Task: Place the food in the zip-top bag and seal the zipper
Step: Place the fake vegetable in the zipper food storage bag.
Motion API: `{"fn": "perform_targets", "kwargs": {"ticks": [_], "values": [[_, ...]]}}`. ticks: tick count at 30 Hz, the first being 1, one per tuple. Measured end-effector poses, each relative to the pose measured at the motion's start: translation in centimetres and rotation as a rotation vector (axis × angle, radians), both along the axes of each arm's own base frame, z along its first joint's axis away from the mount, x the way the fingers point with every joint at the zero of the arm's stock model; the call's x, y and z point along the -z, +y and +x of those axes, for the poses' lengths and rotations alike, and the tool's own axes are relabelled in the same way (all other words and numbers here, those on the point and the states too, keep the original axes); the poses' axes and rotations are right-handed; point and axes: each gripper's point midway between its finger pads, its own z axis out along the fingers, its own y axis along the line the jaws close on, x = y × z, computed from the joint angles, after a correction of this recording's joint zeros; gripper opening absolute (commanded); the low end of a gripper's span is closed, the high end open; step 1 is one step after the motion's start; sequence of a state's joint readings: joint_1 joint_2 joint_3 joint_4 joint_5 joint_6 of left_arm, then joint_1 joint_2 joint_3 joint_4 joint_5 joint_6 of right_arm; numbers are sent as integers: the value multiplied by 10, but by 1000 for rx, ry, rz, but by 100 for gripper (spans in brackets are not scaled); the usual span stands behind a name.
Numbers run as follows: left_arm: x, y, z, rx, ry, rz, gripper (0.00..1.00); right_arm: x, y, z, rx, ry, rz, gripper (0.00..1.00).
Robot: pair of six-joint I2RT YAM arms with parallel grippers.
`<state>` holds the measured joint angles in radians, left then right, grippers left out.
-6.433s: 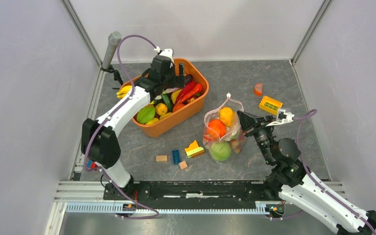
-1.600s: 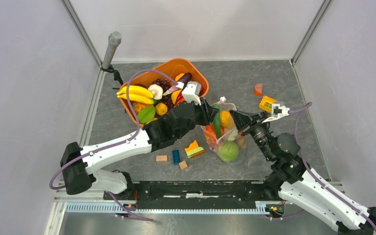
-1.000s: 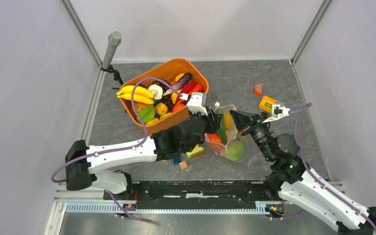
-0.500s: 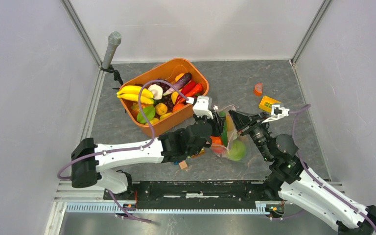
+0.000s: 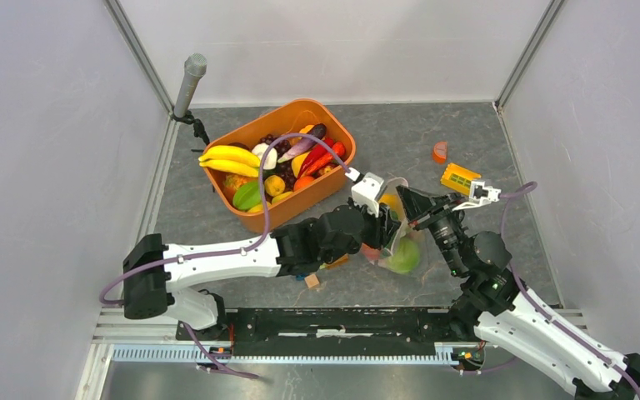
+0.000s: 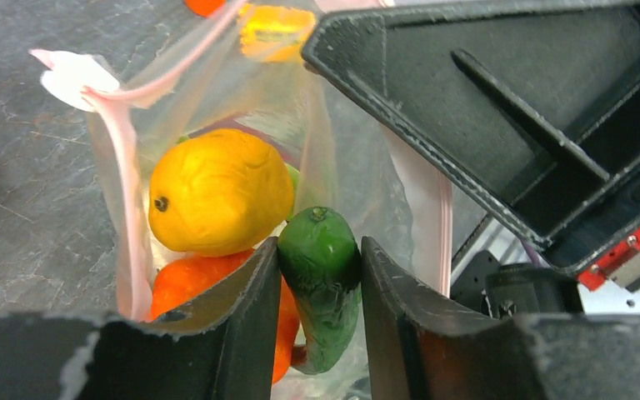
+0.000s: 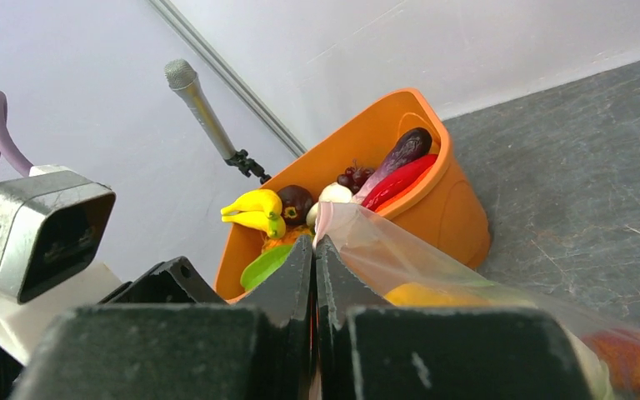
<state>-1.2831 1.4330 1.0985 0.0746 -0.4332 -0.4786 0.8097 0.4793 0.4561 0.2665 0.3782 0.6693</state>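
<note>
The clear zip-top bag [image 5: 402, 250] lies right of centre with a green fruit and orange food showing through it. My right gripper [image 5: 407, 200] is shut on the bag's rim [image 7: 327, 218] and holds the mouth up. My left gripper [image 5: 388, 227] reaches into that mouth, shut on a green pepper [image 6: 321, 250] that hangs between its fingers. Below the pepper lie a yellow fruit [image 6: 217, 192] and an orange-red one [image 6: 200, 283]. The pink zipper [image 6: 127, 192] runs along the open edge, with its white slider [image 6: 71, 77] at the far end. More food, bananas [image 5: 229, 158] among it, fills the orange tub [image 5: 302, 203].
A yellow block [image 5: 460, 177] and an orange half-disc [image 5: 439, 151] lie at the back right. A small building block [image 5: 311, 281] sits under the left arm. A microphone [image 5: 189, 83] stands at the back left corner. Grey walls close in three sides.
My left arm has swung from the tub over to the bag with the green pepper and moved it into the mouth. The right gripper has kept its hold on the rim.
</note>
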Motion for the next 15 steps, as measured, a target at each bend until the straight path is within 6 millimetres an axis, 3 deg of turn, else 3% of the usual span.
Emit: {"fn": "perform_targets", "kwargs": {"ticks": [1, 2, 6, 15], "values": [[1, -2, -3, 27, 0, 11, 22, 0, -1, 0, 4, 1, -1, 4], [2, -3, -5, 41, 0, 19, 17, 1, -2, 0, 7, 2, -2, 5], [2, -5, -11, 92, -9, 52, 9, 1, -5, 0, 19, 3, -2, 5], [8, -6, -6, 172, 46, 124, 14, 1, -7, 0, 27, 4, -2, 5]]}}
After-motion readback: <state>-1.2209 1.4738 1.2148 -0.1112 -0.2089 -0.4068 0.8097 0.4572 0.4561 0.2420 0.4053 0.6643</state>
